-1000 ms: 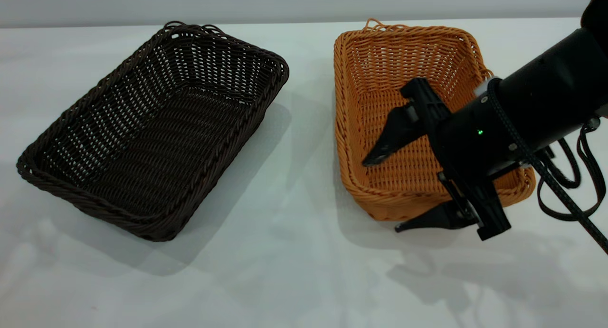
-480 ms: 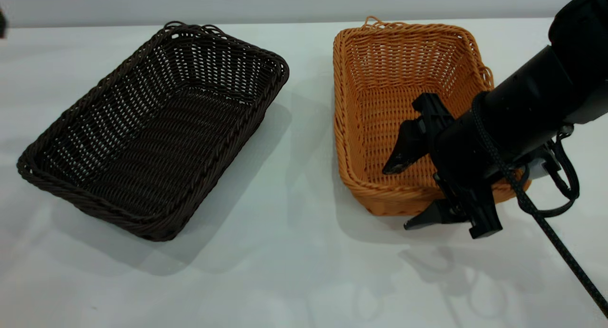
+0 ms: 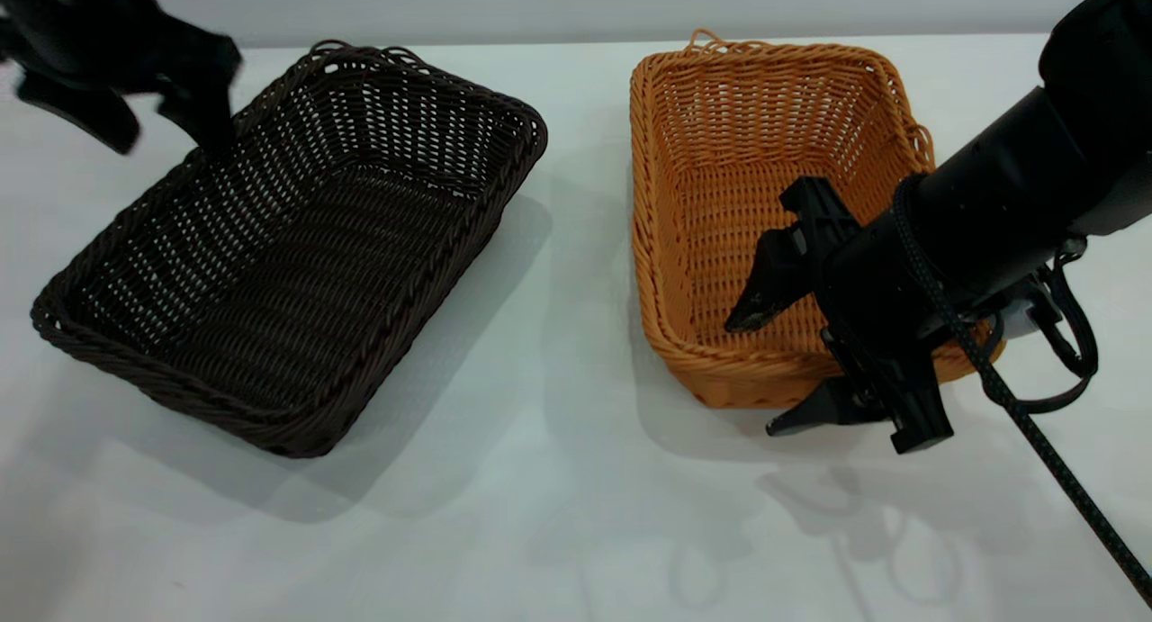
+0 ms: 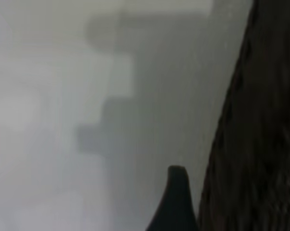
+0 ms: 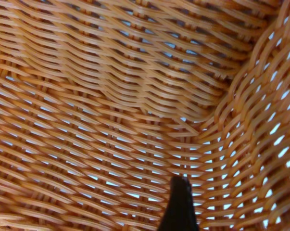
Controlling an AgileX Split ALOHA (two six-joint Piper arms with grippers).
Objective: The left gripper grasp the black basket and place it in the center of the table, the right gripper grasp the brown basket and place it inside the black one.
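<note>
Jaws: right gripper point(image 3: 776, 372) open, straddling brown basket point(image 3: 720, 136) near wall, worktop point(image 3: 540, 478) right side; left gripper point(image 3: 162, 122) blurred at black basket point(image 3: 297, 271) far-left rim, jaw state can't tell.

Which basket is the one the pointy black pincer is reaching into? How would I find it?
Look at the white table: two woven baskets sit side by side, apart. Yours is the brown basket on the right, where the right pincer straddles its near wall, one finger inside, one outside. It is orange-tan; the black basket is nearly black.
</note>
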